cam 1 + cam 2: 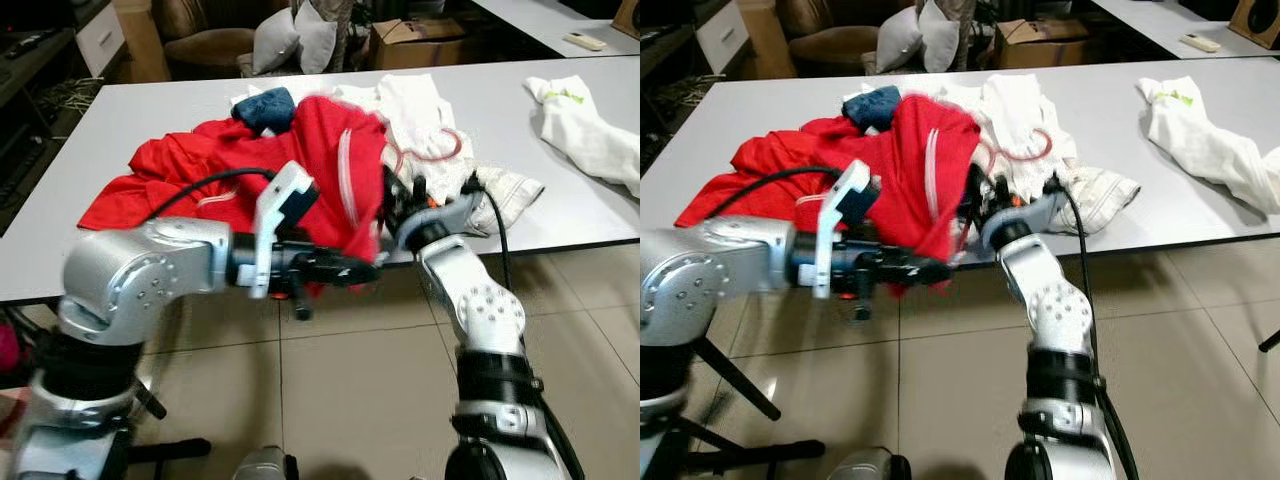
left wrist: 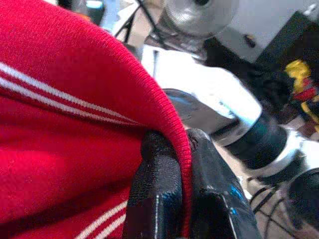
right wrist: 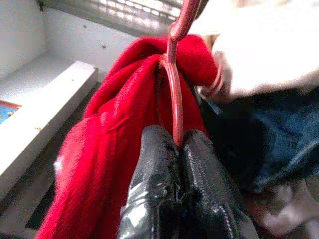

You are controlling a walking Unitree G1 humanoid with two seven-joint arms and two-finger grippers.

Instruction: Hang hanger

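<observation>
A red garment with white stripes (image 1: pixel 250 170) lies heaped at the near edge of the grey table (image 1: pixel 150 110), part of it lifted up. My left gripper (image 1: pixel 350 270) is shut on its ribbed hem (image 2: pixel 174 144) just off the table's front edge. A pink-red plastic hanger (image 3: pixel 174 99) runs through the red cloth, its hook (image 1: pixel 445 148) lying on white clothes. My right gripper (image 1: pixel 410 205) is shut on the hanger's bar, fingers (image 3: pixel 159 174) pressed together around it, right beside the lifted red cloth.
White garments (image 1: pixel 420 110) and a blue item (image 1: pixel 265 105) lie behind the red one. Another white garment (image 1: pixel 590 125) lies at the table's far right. Chairs, pillows (image 1: pixel 295 40) and a cardboard box stand beyond the table. Tiled floor (image 1: pixel 350 390) lies below my arms.
</observation>
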